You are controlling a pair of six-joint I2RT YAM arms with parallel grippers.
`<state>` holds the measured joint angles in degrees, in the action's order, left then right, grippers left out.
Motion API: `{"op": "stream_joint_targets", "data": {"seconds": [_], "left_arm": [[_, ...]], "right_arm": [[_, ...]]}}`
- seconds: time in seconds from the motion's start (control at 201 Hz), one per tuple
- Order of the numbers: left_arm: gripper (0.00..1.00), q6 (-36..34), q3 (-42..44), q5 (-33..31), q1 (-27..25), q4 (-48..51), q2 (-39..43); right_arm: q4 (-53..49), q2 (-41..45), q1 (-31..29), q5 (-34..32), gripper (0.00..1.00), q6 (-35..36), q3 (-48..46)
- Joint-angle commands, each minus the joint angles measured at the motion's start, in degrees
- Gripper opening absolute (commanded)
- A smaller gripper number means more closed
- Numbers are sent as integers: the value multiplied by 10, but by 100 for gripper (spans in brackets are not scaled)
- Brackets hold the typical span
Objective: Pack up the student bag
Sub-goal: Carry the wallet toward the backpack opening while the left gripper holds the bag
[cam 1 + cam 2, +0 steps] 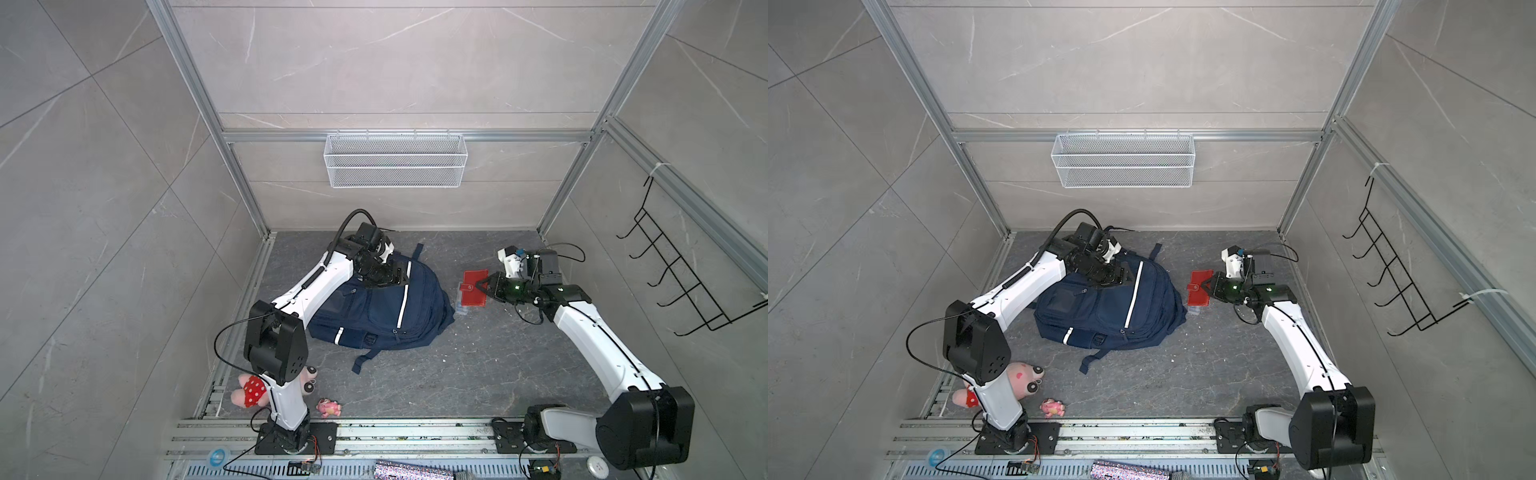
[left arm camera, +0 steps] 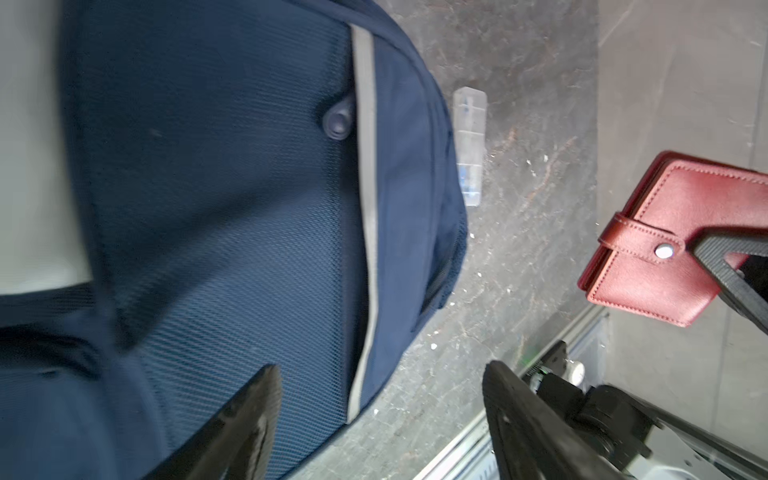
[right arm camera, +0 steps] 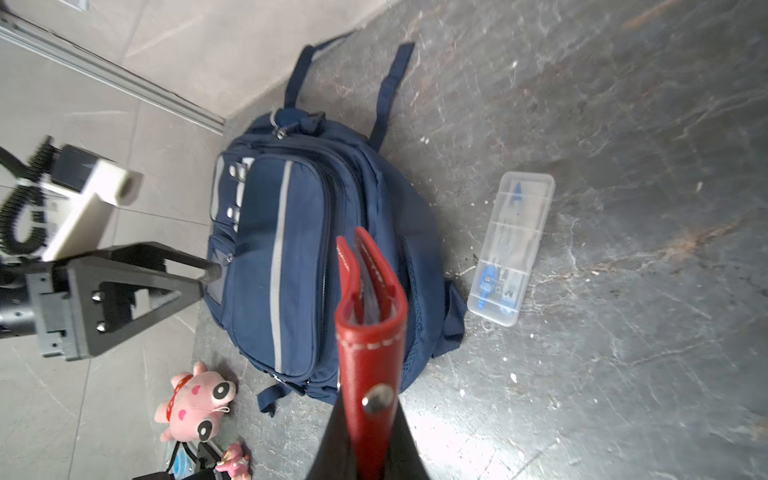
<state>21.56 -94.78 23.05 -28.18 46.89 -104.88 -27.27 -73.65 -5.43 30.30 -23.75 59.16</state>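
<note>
Navy student bag [image 1: 386, 307] lies on the bench [image 1: 478, 365]; left fingers [image 2: 249, 419] stand apart above it, empty, while right fingers [image 2: 727, 278] pinch a red wallet [image 1: 473, 286] nearby.

From here the student bag [image 1: 374, 307] lies mid-floor [image 1: 457, 374]. The wallet [image 1: 474, 286] is at its 3 o'clock, a plastic case [image 3: 511, 249] between them. At 7 o'clock, a plush toy [image 1: 251, 390] and a small figure [image 1: 329, 408]; at 12, a wire basket [image 1: 395, 160] on the wall
</note>
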Motion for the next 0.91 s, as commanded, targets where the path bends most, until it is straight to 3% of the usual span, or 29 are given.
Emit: {"op": "stream_joint_targets", "data": {"seconds": [0.0, 0.224, 0.627, 0.901], "left_arm": [[79, -21, -23, -7, 3, 14, -21], [77, -1, -33, 1, 4, -3, -60], [58, 28, -17, 101, -4, -80, -86], [44, 50, -34, 108, -25, -106, -123]], "right_arm": [[11, 1, -29, -29, 0, 3, 13], [-12, -24, -61, -57, 0, 22, 44], [20, -60, -67, -48, 0, 3, 48], [32, -59, -67, -45, 0, -5, 34]]}}
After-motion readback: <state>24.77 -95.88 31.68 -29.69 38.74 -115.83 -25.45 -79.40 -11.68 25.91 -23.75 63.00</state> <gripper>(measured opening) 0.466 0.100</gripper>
